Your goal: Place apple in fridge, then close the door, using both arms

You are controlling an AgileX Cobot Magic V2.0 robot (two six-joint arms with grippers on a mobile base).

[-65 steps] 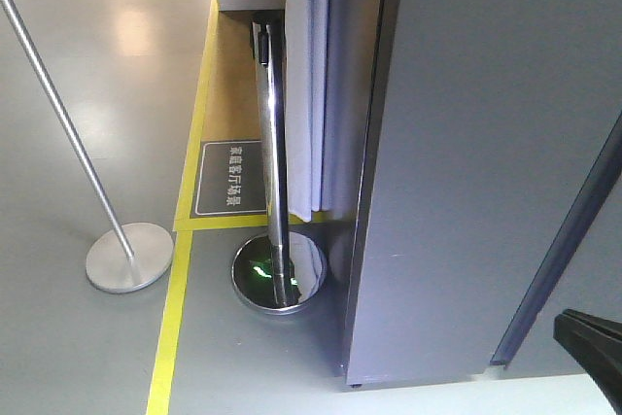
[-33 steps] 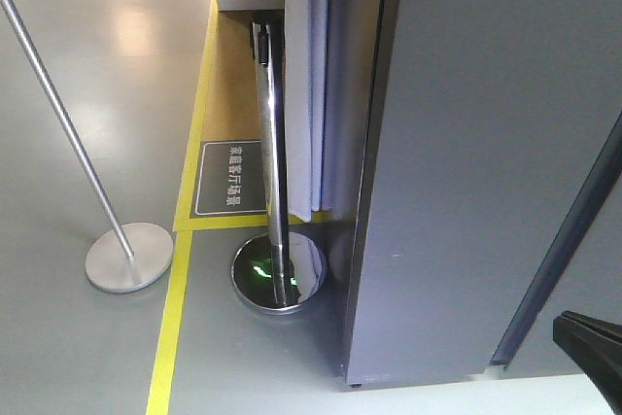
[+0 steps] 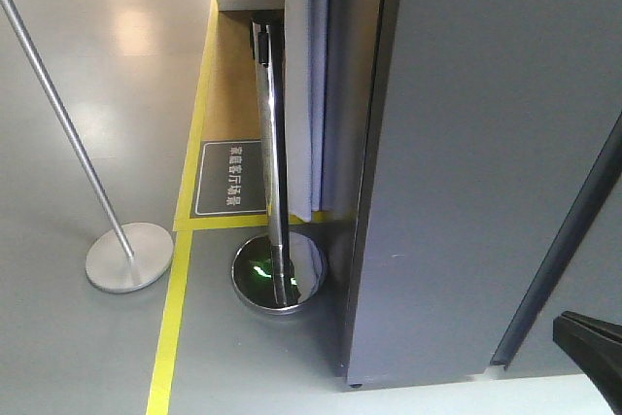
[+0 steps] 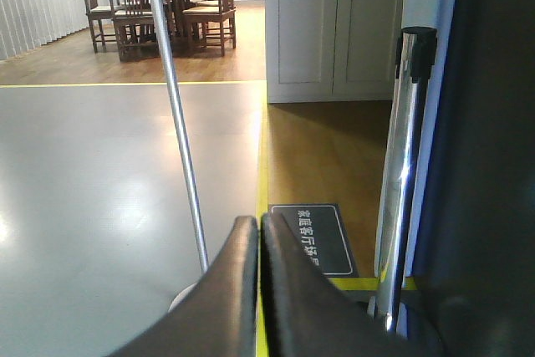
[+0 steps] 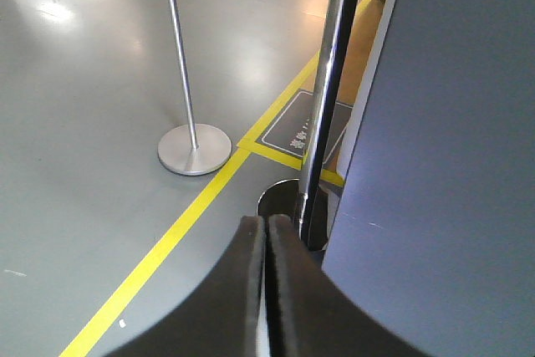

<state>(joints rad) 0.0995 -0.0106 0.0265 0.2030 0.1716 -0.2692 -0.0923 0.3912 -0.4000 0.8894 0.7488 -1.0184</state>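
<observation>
Fingers of the left gripper [image 4: 260, 232] are dark, smooth and curved, pressed together with nothing between them; just ahead of their tips and a little to the left rises a thin matte metal pole [image 4: 180, 123], and to the right stands a polished chrome post [image 4: 401, 173] with a black cap; beyond the tips lies a dark rectangular floor sign [image 4: 316, 238] with white characters, beside a yellow floor line [image 4: 262, 156]. The right gripper [image 5: 266, 236] is also closed on nothing, its two black curved fingers touching; the flat grey metallic side of the fridge [image 5: 443, 165] fills the space to its right, the mirror-like post [image 5: 322, 123] stands just ahead, and a round dull metal base [image 5: 194, 150] sits further ahead to the left on glossy grey floor; no apple appears in any view.
</observation>
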